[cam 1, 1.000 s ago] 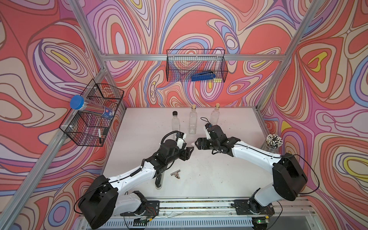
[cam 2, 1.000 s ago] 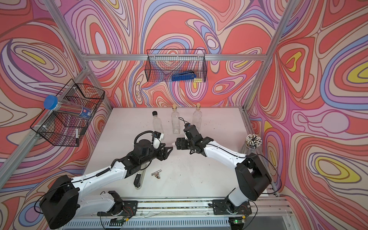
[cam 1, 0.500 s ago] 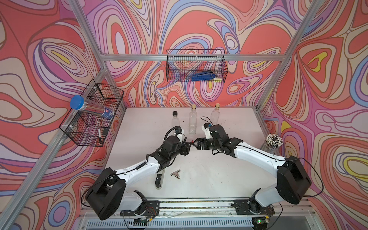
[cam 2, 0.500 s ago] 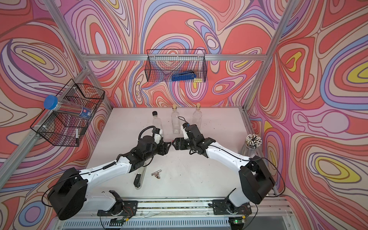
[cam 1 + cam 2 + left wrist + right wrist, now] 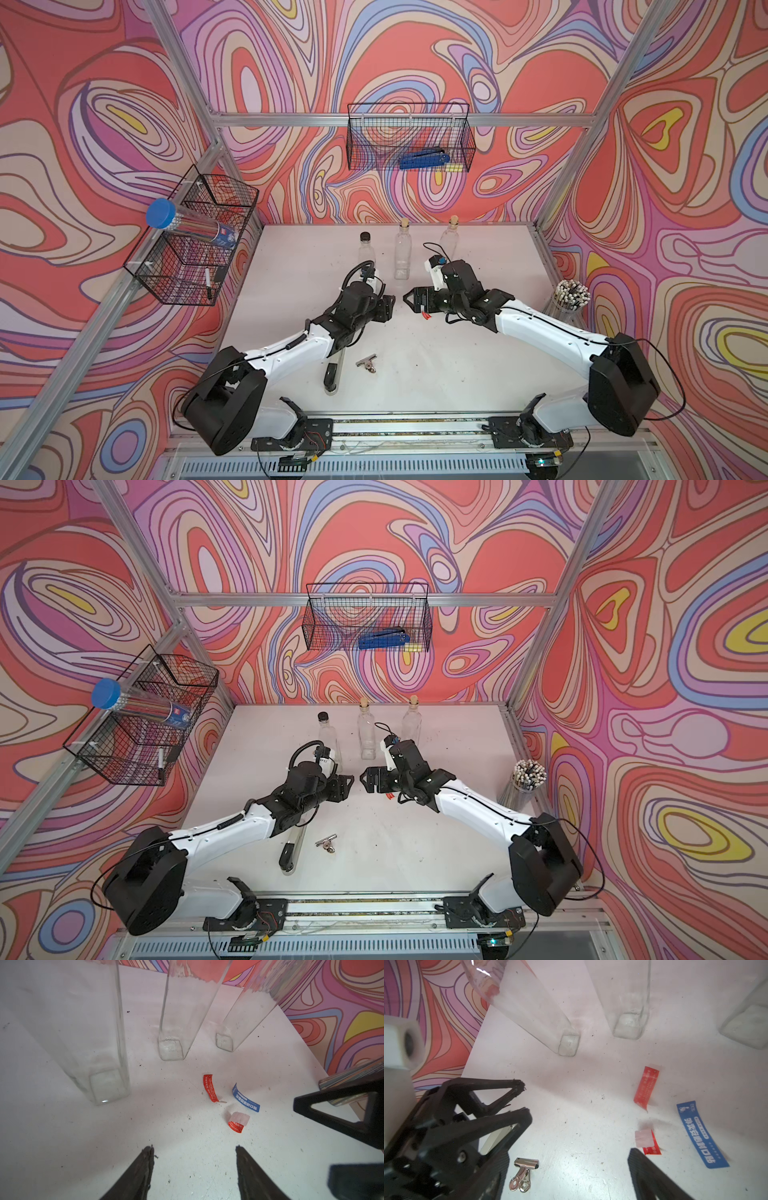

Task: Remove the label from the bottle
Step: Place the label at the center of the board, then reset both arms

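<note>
"Where can a hand pass?"

"In both top views, over the bare table (image 5: 449,374) at lower centre and lower right."

"What blocks?"

"Bottles (image 5: 402,253) in a row at upper centre, the cup (image 5: 570,297) at the right edge, and the clip (image 5: 367,362) and tool (image 5: 333,374) lower left. The left gripper (image 5: 390,305) and right gripper (image 5: 411,302) face each other across a narrow gap, with labels (image 5: 210,1088) lying under the right one."
</note>
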Robot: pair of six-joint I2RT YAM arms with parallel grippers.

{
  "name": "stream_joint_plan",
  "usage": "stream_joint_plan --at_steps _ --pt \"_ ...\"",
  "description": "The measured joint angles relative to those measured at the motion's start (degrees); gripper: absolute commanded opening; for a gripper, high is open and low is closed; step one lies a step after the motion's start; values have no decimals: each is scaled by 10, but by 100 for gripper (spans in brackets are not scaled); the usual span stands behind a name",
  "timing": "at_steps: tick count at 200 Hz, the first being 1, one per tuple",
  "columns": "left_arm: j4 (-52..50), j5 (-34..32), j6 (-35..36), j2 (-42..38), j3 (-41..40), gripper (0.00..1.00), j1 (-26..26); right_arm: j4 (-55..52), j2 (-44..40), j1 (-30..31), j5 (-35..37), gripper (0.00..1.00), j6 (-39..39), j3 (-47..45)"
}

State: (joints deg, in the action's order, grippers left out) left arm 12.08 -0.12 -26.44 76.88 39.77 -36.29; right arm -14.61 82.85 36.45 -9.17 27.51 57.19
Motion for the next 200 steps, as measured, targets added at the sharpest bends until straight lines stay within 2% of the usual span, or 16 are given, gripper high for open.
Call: stream_joint_plan --at_steps 12,32,67,74,115,152,200 --pt "-8 -4 4 -14 0 66 0 -4 0 0 18 98 -2 0" --pt "-37 -22 14 -41 1 74 0 -21 0 0 58 98 -9 0" --pt "-122 -79 38 -77 37 93 0 -61 -21 0 169 98 -24 -14" --pt "-139 -92 42 -82 48 99 2 -67 -33 0 194 98 -26 -21" --pt "-214 -135 52 -107 81 100 43 -50 -110 -2 329 98 -41 -72" --pt "-263 -154 52 -134 81 100 85 6 -118 -19 401 98 -78 -100" --pt "-268 -182 61 -161 70 100 94 149 -99 -112 449 98 -127 -169"
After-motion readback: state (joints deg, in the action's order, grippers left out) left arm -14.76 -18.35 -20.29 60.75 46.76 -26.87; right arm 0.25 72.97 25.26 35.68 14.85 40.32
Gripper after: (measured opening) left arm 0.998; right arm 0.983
